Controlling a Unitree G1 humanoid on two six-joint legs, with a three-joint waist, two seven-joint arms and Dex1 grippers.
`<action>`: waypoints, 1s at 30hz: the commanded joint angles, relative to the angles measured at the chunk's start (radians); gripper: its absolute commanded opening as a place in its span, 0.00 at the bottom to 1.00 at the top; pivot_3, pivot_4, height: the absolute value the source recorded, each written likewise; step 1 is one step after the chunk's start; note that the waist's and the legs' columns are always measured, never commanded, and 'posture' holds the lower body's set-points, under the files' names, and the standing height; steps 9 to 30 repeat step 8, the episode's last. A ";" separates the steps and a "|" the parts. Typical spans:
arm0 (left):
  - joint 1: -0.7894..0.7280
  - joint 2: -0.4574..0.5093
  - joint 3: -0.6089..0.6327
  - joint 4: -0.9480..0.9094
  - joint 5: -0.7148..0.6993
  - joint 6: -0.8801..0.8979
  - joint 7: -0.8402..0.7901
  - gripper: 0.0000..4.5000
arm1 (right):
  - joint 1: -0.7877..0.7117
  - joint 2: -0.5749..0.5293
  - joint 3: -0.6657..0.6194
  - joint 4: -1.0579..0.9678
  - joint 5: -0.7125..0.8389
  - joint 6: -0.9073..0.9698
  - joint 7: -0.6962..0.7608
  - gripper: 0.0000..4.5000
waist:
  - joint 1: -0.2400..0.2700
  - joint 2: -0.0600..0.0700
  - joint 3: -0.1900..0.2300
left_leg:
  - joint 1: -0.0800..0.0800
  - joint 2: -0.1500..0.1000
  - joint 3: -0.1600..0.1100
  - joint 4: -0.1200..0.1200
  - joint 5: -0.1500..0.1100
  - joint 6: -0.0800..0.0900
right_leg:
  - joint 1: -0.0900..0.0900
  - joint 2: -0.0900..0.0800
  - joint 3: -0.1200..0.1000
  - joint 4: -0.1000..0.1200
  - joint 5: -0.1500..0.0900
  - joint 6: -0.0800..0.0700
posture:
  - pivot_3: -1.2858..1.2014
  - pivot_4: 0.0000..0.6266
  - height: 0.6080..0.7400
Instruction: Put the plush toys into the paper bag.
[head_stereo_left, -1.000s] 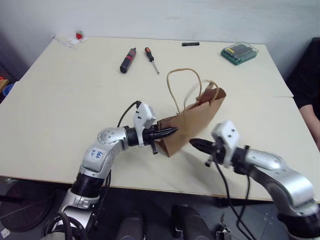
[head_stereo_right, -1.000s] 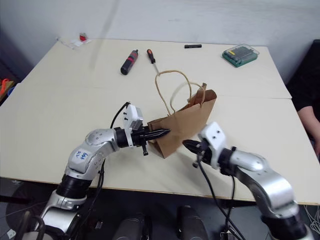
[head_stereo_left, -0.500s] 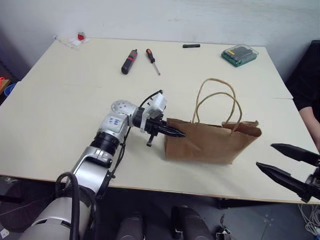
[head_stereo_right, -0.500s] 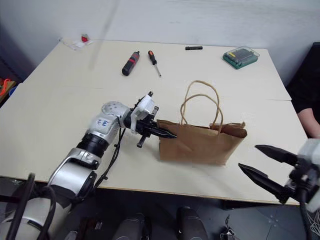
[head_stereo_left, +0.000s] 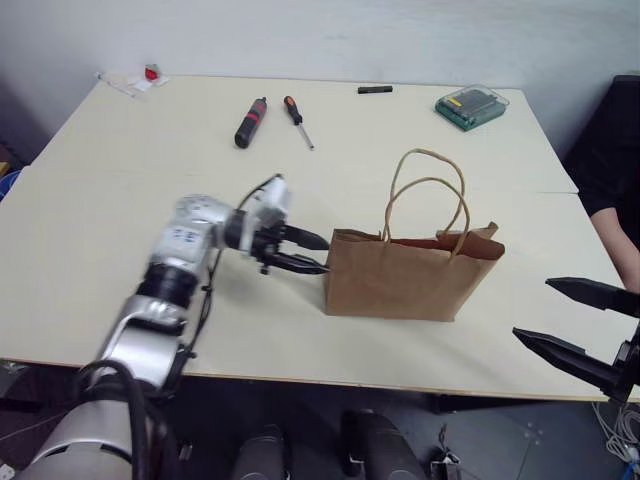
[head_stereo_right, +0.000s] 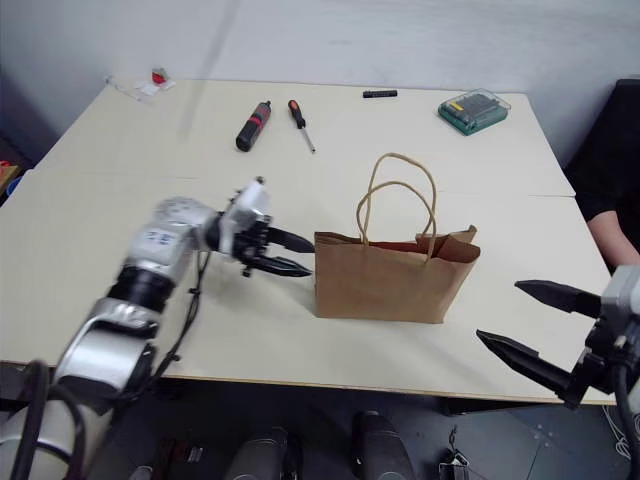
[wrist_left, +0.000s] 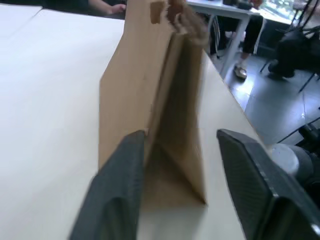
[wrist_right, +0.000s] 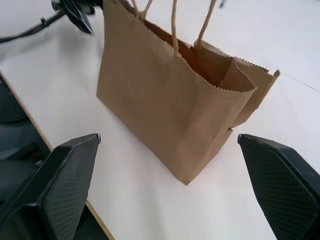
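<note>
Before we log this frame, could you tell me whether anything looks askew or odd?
Nothing stands out: the paper bag stands upright on the table, handles up, top edge slightly crumpled. A red strip shows inside its mouth.

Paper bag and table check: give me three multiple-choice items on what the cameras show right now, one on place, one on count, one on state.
1. Where does the green case lie?
A. far right corner of the table
B. inside the paper bag
C. beside the screwdrivers

2. How many cord handles rise from the paper bag?
A. one
B. two
C. four

3. How does the bag stand?
A. flat on its side
B. upright, mouth open
C. lifted off the table

Answers:
1 A, it sits by the far right edge, apart from the two screwdrivers.
2 B, two loops rise from its rim.
3 B, its base rests on the table, between the open left gripper and open right gripper.
</note>
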 joint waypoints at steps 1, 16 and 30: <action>0.062 0.160 0.139 -0.248 -0.128 0.229 0.021 0.82 | -0.061 -0.059 0.029 0.116 -0.051 -0.033 0.071 1.00 | -0.001 0.000 0.000 | 0.000 0.000 0.000 0.000 0.000 0.000 | 0.000 0.000 0.000 0.000 0.000 0.000 | 0.52 0.24 1.00; 0.294 0.393 0.415 -0.517 -0.291 0.445 0.119 0.99 | -0.245 -0.163 0.126 0.323 -0.074 -0.017 0.186 1.00 | 0.011 0.001 0.001 | 0.001 -0.001 -0.001 0.001 0.000 0.001 | 0.002 -0.004 -0.002 -0.001 0.000 0.000 | 0.52 0.24 1.00; 0.294 0.393 0.415 -0.517 -0.291 0.445 0.119 0.99 | -0.245 -0.163 0.126 0.323 -0.074 -0.017 0.186 1.00 | 0.011 0.001 0.001 | 0.001 -0.001 -0.001 0.001 0.000 0.001 | 0.002 -0.004 -0.002 -0.001 0.000 0.000 | 0.52 0.24 1.00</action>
